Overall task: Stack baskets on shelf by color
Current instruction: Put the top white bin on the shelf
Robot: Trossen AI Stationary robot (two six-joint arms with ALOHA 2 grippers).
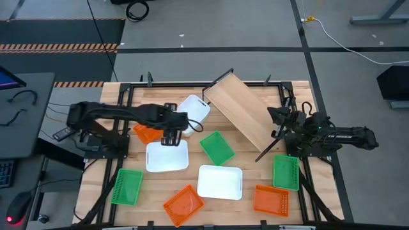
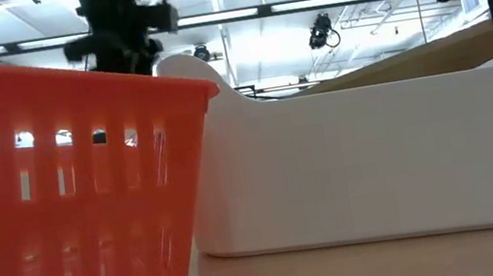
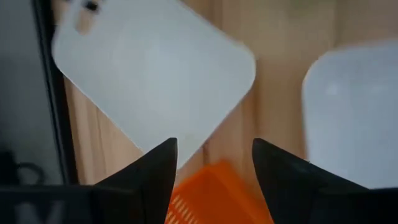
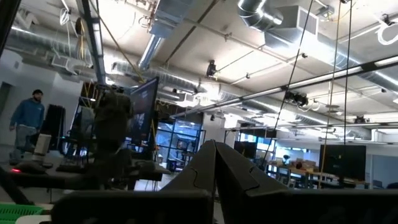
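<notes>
My left gripper (image 1: 171,137) hangs open over the table's left middle, above the edge of an orange basket (image 1: 147,133). In the left wrist view the left gripper (image 3: 214,167) has that orange basket (image 3: 208,196) showing between its fingers (image 3: 155,171), touching nothing. A tilted white basket (image 1: 194,110) lies just beyond it and another white basket (image 1: 167,157) beside it. The slanted plywood shelf (image 1: 239,110) stands at the back middle with nothing on it. My right gripper (image 1: 281,121) waits shut at the right, its fingers (image 4: 214,165) pressed together.
A third white basket (image 1: 220,182) lies in front of the centre, and green baskets (image 1: 217,148) (image 1: 126,186) (image 1: 285,172) are scattered around. Two more orange baskets (image 1: 183,204) (image 1: 271,199) sit near the front edge. A person (image 4: 26,121) stands far off in the room.
</notes>
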